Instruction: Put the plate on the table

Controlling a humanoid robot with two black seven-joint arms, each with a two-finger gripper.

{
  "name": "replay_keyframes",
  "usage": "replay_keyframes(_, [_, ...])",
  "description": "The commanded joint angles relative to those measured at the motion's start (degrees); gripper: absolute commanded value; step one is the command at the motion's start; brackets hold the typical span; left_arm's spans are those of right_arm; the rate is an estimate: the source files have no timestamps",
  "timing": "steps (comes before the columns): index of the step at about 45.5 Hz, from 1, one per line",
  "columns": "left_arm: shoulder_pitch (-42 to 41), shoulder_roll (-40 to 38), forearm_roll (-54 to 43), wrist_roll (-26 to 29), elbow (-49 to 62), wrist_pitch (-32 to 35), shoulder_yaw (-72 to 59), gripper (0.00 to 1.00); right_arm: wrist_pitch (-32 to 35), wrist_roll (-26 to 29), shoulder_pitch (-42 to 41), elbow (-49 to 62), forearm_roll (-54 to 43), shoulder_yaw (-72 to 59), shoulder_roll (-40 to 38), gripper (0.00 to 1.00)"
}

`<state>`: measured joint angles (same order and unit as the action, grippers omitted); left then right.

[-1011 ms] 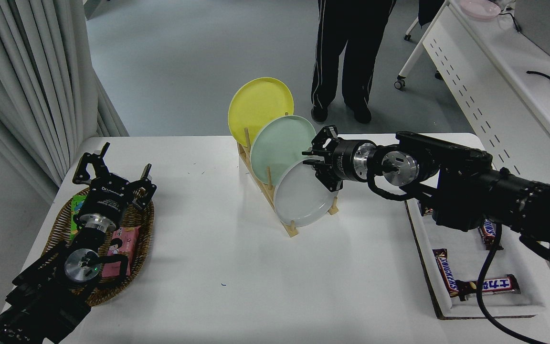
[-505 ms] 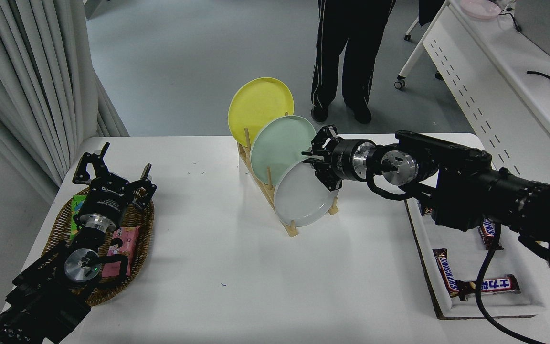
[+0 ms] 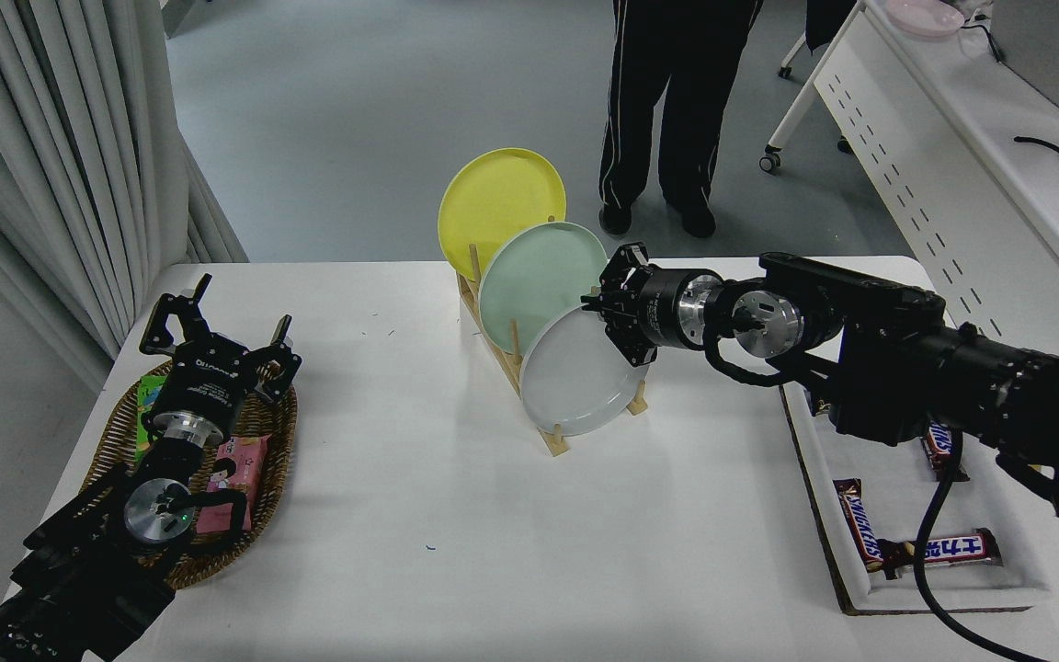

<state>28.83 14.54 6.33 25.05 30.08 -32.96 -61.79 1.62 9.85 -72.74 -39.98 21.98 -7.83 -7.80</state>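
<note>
The light grey-white plate [image 3: 575, 382] stands on edge in the front slot of a wooden rack [image 3: 552, 439] on the white table [image 3: 419, 552]. The mint green plate [image 3: 534, 276] and the yellow plate [image 3: 497, 202] stand behind it. My right gripper [image 3: 605, 311] reaches in from the right and is closed on the grey-white plate's upper right rim, its fingertips close together. The plate still sits in the rack. My left gripper [image 3: 217, 336] is parked open over a wicker basket at the lower left.
The wicker basket [image 3: 263, 460] holds snack packs. A white tray [image 3: 943, 588] at the right holds chocolate bars. A person [image 3: 677, 101] stands beyond the table's far edge. A white perforated-panel desk [image 3: 934, 184] stands at the upper right.
My right gripper has closed fully at the plate's rim. The rack and its three plates have slid a little left. The left arm has not moved.
</note>
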Motion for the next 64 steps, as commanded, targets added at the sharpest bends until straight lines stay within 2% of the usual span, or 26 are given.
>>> replay_keyframes(1, [0.00,-0.03,0.00,0.00,-0.02,0.00,0.00,1.00,0.05,0.08,-0.04,-0.01,-0.01,0.01,-0.11,0.00])
replay_keyframes(19, [0.00,-0.03,0.00,0.00,-0.02,0.00,0.00,1.00,0.66,3.60,-3.73,-1.85,0.35,0.01,-4.15,0.00])
replay_keyframes(32, [0.00,0.05,0.00,0.00,-0.02,0.00,0.00,1.00,0.58,8.60,-7.86,-8.79,0.87,4.66,-10.21,0.00])
replay_keyframes(43, [0.00,-0.03,0.00,0.00,-0.02,0.00,-0.09,1.00,-0.92,14.06,-12.16,-10.99,9.83,7.74,-12.41,0.00])
replay_keyframes(52, [0.00,0.05,0.00,0.00,-0.02,0.00,-0.09,1.00,-6.89,15.73,-14.98,-14.50,16.78,9.23,-12.77,0.00])
replay_keyframes(64, [0.00,-0.03,0.00,0.00,-0.02,0.00,0.00,1.00,-16.47,20.03,-14.98,-16.79,18.72,21.36,-12.24,0.00])
